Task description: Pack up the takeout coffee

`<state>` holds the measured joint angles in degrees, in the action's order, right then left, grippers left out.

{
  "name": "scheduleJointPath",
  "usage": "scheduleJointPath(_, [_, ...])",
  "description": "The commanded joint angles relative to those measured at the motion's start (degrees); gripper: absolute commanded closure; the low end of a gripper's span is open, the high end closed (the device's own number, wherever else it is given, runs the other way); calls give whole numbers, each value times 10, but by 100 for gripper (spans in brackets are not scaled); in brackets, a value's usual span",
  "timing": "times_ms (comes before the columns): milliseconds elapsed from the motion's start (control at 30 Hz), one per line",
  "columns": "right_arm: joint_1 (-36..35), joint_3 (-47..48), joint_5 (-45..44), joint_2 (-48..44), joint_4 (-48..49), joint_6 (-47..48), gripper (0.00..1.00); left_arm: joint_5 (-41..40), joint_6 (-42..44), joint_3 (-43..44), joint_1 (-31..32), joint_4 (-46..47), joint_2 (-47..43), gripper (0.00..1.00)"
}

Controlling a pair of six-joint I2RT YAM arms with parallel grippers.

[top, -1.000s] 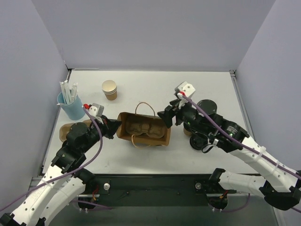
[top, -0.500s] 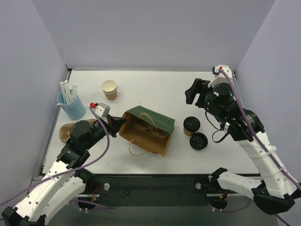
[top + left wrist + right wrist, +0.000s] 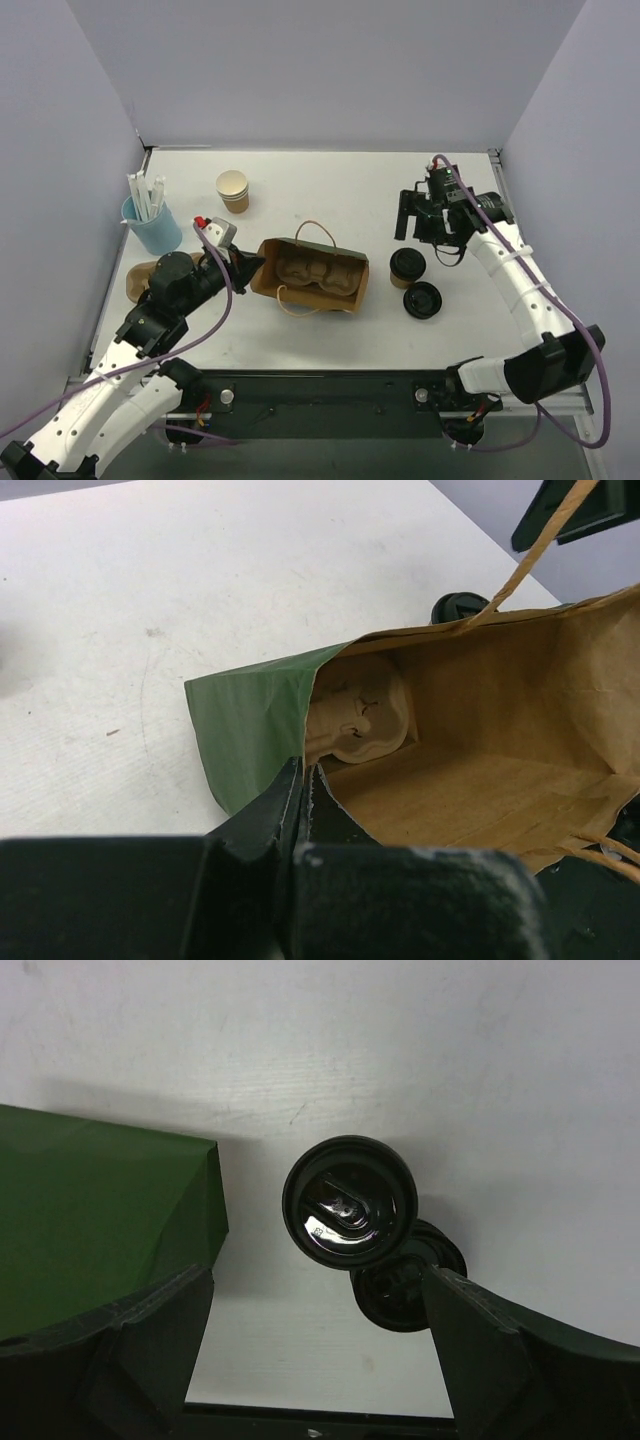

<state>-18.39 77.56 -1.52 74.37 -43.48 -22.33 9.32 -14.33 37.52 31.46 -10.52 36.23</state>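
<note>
**Finding.** The takeout coffee (image 3: 407,264), a small brown kraft paper cup under a round black plastic lid, stands upright on the white table (image 3: 330,190). It sits just right of the green-and-brown paper bag (image 3: 312,276), with a narrow gap between them. A loose round black plastic lid (image 3: 423,300) lies on its near side. The coffee is not yet packed.

**Right arm.** Your right gripper (image 3: 420,220) hangs above the table, just far of the coffee, jaws spread wide and empty. In the right wrist view the coffee lies ahead of the fingers (image 3: 150,1345), roughly centred between them, with the bag's green wall close on one side. Its long axis is vertical, so I judge that you need a straight descent and a grasp on the cup wall below the lid.

**Left arm.** Your left gripper (image 3: 247,266) is pinched tight on the bag's left edge and holds the mouth open. A moulded pulp cup carrier (image 3: 360,715) lies inside. The right arm is nearer the coffee, and the left is occupied.
</note>
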Motion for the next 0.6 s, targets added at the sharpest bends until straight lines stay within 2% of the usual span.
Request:
scheduleJointPath(0, [3,-14,73,57,-38,40,12,1,11,45,2,-38,-5,100])
scheduleJointPath(200, [0,-32,64,93,-25,59,10,0,21,53,2,-65,-19,100])
scheduleJointPath(567, [2,-48,40,130,-32,73,12,3,21,61,2,-74,-12,100])
